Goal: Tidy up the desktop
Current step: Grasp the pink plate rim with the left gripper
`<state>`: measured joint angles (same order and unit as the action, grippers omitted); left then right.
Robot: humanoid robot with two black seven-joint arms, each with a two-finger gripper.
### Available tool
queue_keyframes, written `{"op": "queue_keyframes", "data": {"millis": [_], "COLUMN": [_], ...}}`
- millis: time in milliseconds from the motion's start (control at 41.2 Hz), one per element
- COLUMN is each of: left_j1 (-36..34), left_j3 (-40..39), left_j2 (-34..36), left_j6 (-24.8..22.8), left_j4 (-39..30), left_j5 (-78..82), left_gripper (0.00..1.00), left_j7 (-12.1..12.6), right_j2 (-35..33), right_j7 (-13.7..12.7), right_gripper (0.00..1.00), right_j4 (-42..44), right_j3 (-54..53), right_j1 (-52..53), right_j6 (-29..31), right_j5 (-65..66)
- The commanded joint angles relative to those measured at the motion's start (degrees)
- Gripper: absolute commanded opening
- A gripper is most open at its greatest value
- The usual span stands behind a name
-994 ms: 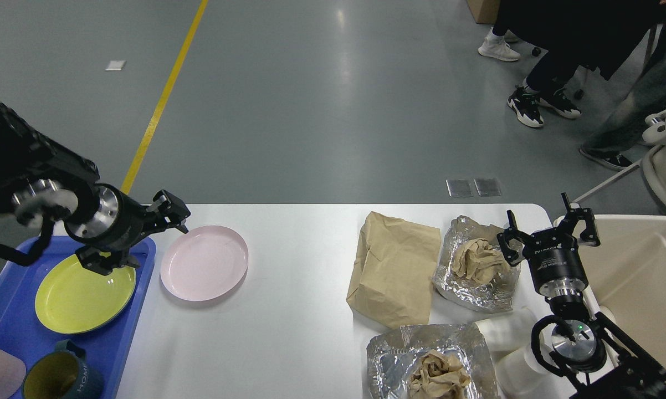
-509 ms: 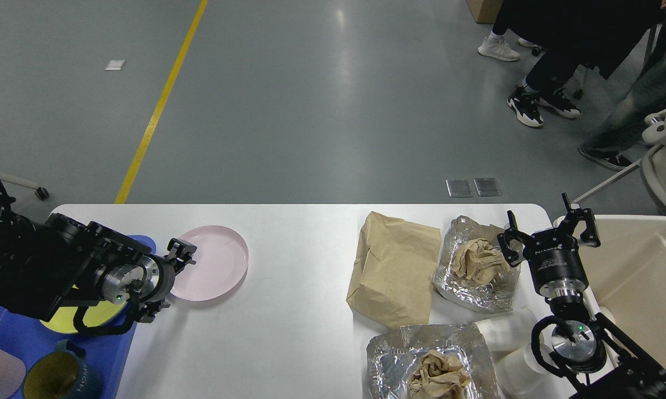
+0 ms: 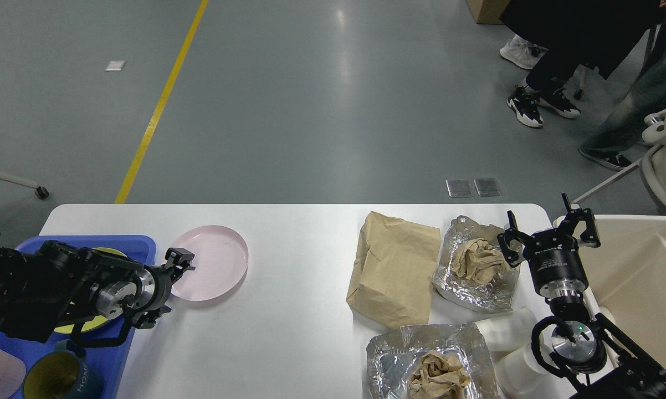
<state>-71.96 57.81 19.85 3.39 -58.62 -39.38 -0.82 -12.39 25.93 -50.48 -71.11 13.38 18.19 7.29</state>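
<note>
My left hand (image 3: 179,260) sits at the pink plate's (image 3: 211,269) left rim, near the worktop's (image 3: 288,332) left edge; its fingers are open. My right hand (image 3: 549,235), fingers spread, hovers far off.

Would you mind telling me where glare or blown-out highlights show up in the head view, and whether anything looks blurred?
In the head view, a pale streak of ceiling light reflects off the grey floor; the crumpled foil glints in patches; the desktop is bright but evenly lit, with a soft shadow under the pink plate. Nothing looks motion-blurred; the left gripper is dark, so its detail is hard to read.
</note>
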Motion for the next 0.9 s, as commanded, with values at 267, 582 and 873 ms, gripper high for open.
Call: {"op": "queue_keyframes", "data": {"millis": [267,582,873], "left_j1": [2.34,4.99,5.34], "left_j3": [-2.61,-5.43,-5.87], "left_j2": [0.02,0.02,0.02], "left_j6": [0.04,0.13,-0.13], "left_j4": [2.55,3.87,3.78], "left_j5": [-0.44,-0.96,-0.97], "left_gripper": [0.66,0.5,0.28], "left_j7": [-0.33,-0.24,-0.06], "right_j2": [0.0,0.0,0.0], "right_j7": [0.0,0.0,0.0], "right_gripper": [1.0,1.0,1.0], "right_j4": [-0.06,0.03,0.03], "right_j3": [0.0,0.0,0.0], "right_j1": [-0.01,-0.02,-0.02], "right_j6": [0.0,0.0,0.0], "right_j5": [0.01,0.01,0.01]}}
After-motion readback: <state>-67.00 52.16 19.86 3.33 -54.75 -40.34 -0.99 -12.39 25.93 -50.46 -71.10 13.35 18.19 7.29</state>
